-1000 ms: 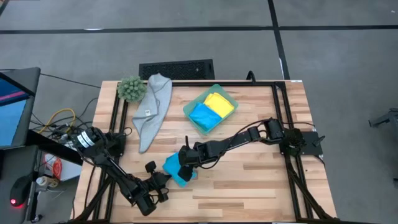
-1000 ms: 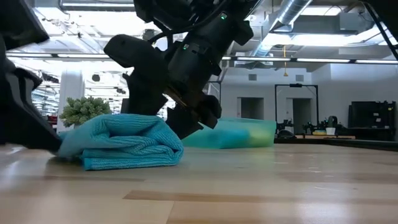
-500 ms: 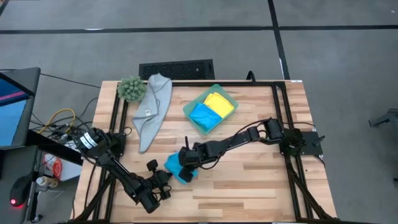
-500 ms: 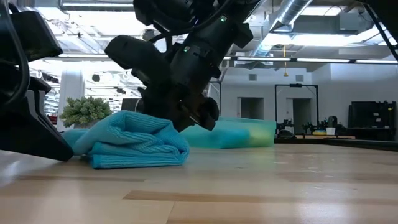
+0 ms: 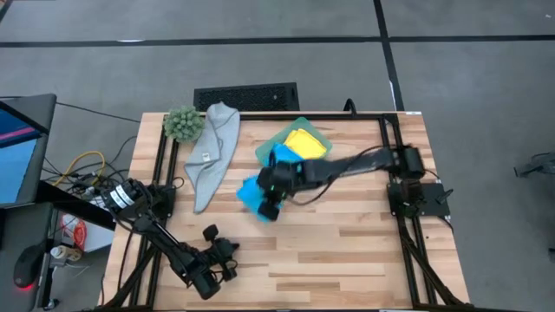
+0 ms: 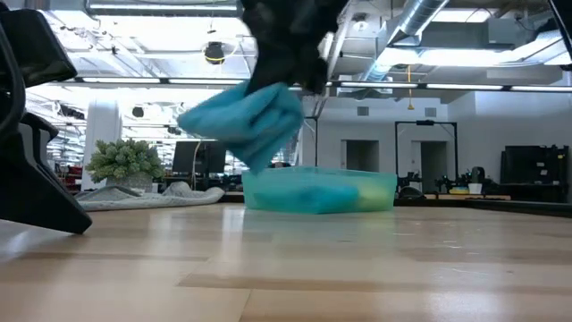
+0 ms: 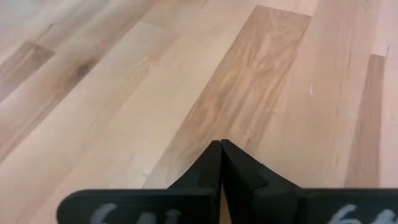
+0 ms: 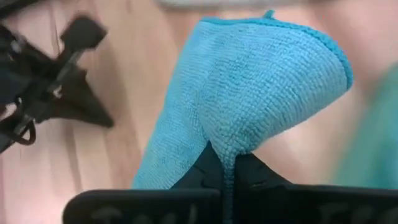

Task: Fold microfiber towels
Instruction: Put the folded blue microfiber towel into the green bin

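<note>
**Carrying a folded blue towel toward the tray**

Parked at the near-left corner of the table [image 5: 364, 251], the left gripper [image 5: 211, 279] waits with its fingers pressed together on nothing; its wrist view shows only bare wood ahead.

Farther in, near the table's middle, the right gripper [image 8: 225, 163] is pinched tight on a sky-blue towel [image 5: 251, 192], which is bunched into a folded bundle and held up off the wood. In the low view the bundle [image 6: 246, 121] hangs clear above the tabletop, drooping below the jaws.

The relation that matters next: the teal tray [image 5: 305, 126] lies just beyond the held towel, toward the far edge and slightly to the robot's right, with a yellow towel [image 5: 303, 142] and another blue towel [image 5: 284, 155] already folded inside it. The right arm is much the nearer to the tray, so a short reach outward should probably bring the bundle over its rim.

Farthest back on the left, the grey towel [image 5: 213, 152] lies unfolded, long axis running near to far, beside the green plant ball [image 5: 183, 124].
</note>
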Robot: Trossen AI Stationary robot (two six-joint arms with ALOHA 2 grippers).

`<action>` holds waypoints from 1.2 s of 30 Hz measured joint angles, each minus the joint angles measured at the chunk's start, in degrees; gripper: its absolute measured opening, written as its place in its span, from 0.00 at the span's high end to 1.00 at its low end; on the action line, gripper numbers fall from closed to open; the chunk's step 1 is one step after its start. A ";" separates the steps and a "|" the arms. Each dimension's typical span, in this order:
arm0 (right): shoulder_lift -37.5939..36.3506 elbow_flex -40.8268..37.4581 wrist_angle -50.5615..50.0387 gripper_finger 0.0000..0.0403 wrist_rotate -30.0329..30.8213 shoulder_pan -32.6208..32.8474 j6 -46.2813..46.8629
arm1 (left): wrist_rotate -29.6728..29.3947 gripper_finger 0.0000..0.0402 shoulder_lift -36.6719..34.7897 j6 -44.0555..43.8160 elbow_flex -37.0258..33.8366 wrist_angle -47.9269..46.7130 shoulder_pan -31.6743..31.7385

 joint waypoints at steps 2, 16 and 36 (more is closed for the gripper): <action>-2.76 0.02 -2.24 0.96 0.01 -2.67 -3.24 | 0.00 1.00 0.00 -0.46 0.00 0.17 -0.23; -11.17 0.09 -10.38 0.95 -14.55 -29.25 -21.66 | -0.87 1.00 0.00 -4.04 0.01 0.64 -0.84; -7.76 -18.27 -0.44 0.93 -32.84 -49.15 -32.69 | -1.29 1.00 0.00 -6.67 0.02 -1.46 0.57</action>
